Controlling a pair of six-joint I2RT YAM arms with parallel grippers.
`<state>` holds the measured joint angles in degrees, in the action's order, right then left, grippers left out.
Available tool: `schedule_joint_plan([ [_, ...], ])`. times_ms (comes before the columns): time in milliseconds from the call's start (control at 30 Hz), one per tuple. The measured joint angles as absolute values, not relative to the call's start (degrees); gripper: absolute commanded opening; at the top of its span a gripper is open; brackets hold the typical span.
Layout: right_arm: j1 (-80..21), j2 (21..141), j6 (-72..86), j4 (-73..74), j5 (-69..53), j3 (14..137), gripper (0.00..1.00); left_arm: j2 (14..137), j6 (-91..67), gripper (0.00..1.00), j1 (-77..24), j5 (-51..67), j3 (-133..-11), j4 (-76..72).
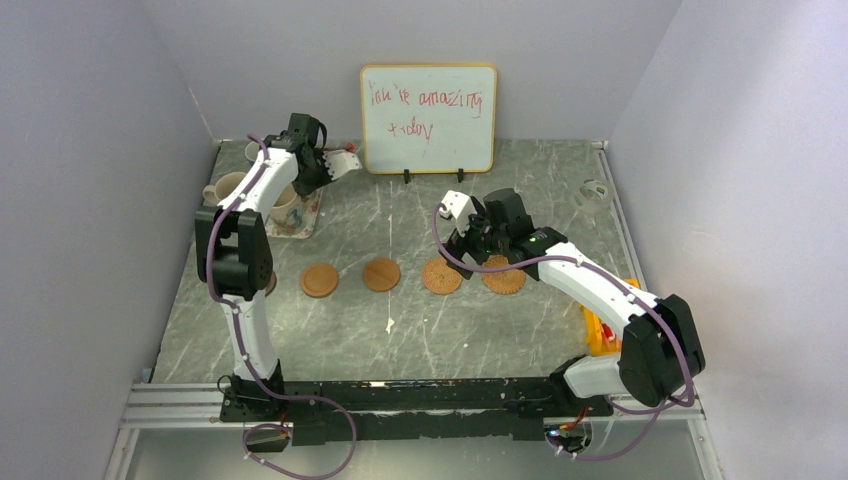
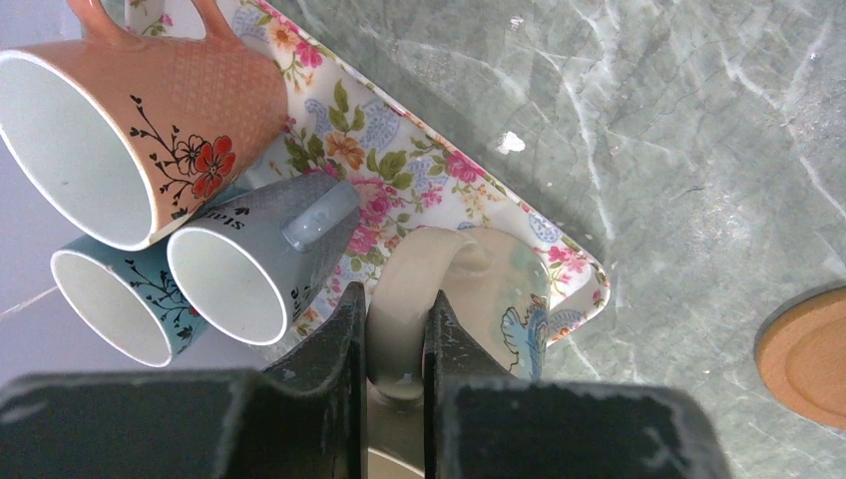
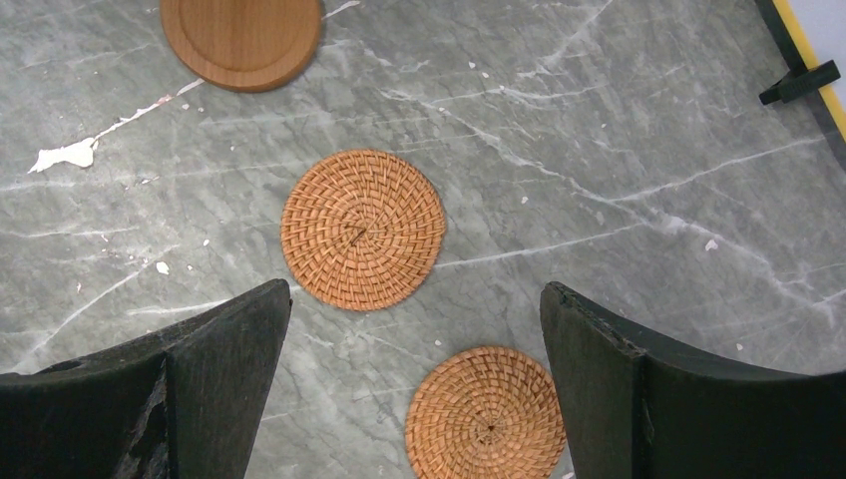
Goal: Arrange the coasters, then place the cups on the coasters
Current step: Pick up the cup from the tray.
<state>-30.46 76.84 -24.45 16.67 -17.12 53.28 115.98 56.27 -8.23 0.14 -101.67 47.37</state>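
**Coasters (image 1: 381, 274) in a row on the surface (image 1: 420, 335); left hand (image 2: 396, 304) on a cup handle**

Top view: five coasters lie flat in a line across the middle of the surface, none touching. There are three smooth wooden coasters (image 1: 320, 279) on the left and two woven coasters (image 1: 441, 275) on the right. The right arm (image 1: 590, 280) partly covers the rightmost woven one.

Right wrist view: the right hand (image 3: 414, 291) hangs over the woven pair, fingers spread wide with nothing between them. One woven coaster shows whole. The bottom edge cuts off the other, and the top edge cuts off a smooth one.

Left wrist view: the left hand is clamped on the handle of a cream cup (image 2: 399, 264) at a corner of the floral tray (image 2: 399, 170). The fingers hide most of that cup's body; only a patch with a blue print shows. A grey cup (image 2: 249, 264), a blue cup (image 2: 115, 304) and an orange-brown cup (image 2: 150, 110) with a red flower are bunched close together on the same tray. The lettering on the grey cup is too cut off to read.

Top view again: the left hand is hidden beneath its own wrist, and the left arm (image 1: 240, 260) covers part of the tray. A whiteboard (image 1: 428, 118) stands at the back; its red writing is hard to make out.
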Motion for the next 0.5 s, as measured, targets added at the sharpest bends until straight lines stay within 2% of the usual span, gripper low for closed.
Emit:
schedule_joint_plan([
  [500,-30.5,76.8,-24.4,16.7,-17.1,53.3,0.99,115.7,54.2,0.05,-7.8,1.9,-102.6,48.1],
])
